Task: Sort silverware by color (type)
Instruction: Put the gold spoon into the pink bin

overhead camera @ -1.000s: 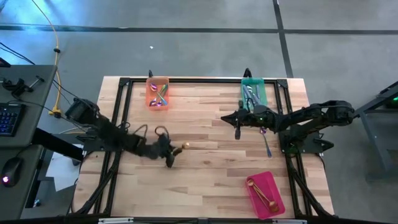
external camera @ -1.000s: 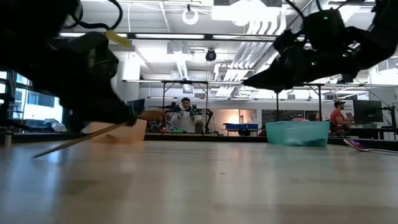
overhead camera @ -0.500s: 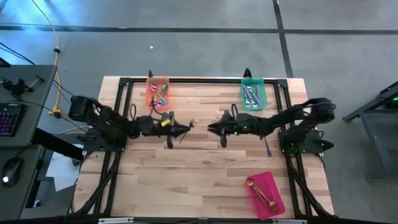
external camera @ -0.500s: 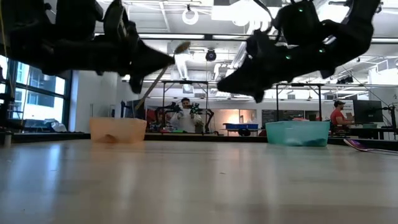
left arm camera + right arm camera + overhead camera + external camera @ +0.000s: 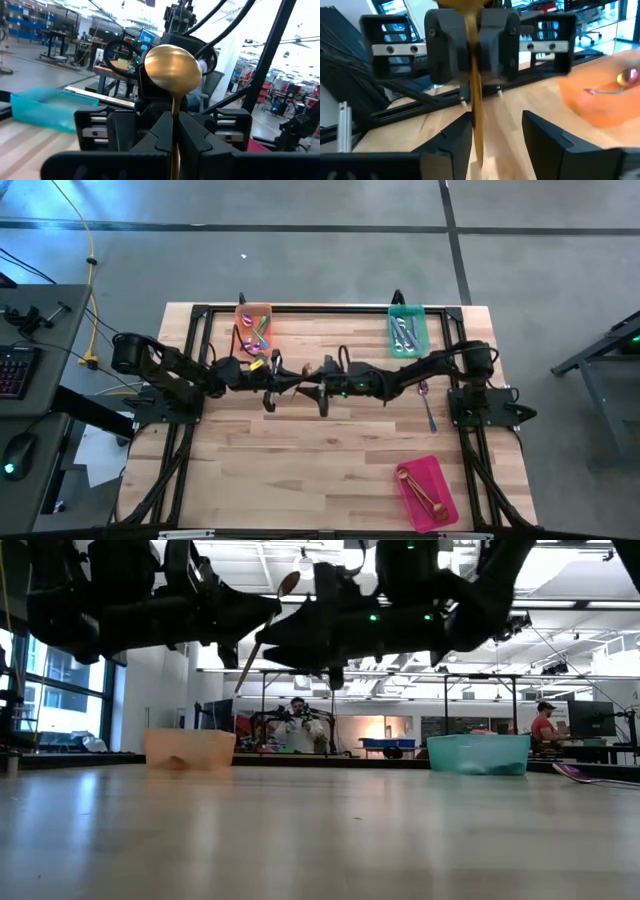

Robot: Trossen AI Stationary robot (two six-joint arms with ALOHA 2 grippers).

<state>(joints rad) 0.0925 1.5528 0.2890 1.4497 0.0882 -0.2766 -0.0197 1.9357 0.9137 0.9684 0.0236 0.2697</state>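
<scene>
Midway over the table (image 5: pixel 300 470), both arms meet nose to nose in the air. Left of the meeting point, the left gripper (image 5: pixel 172 131) is clamped tight on the handle of a gold spoon (image 5: pixel 173 70), whose bowl points up. The right gripper (image 5: pixel 318 380) faces it with its fingers (image 5: pixel 547 137) partly open, one on each side of the spoon's handle (not touching it, as far as the right wrist view shows). Behind the left arm sits the orange tray (image 5: pixel 253 329) with iridescent spoons (image 5: pixel 259 332); behind the right arm is the green tray (image 5: pixel 408 333) holding silver ones. Right of that, a lavender-handled spoon (image 5: pixel 428 409) lies loose on the wood. Nearer the front edge, the pink tray (image 5: pixel 426 491) holds gold spoons (image 5: pixel 421 488).
</scene>
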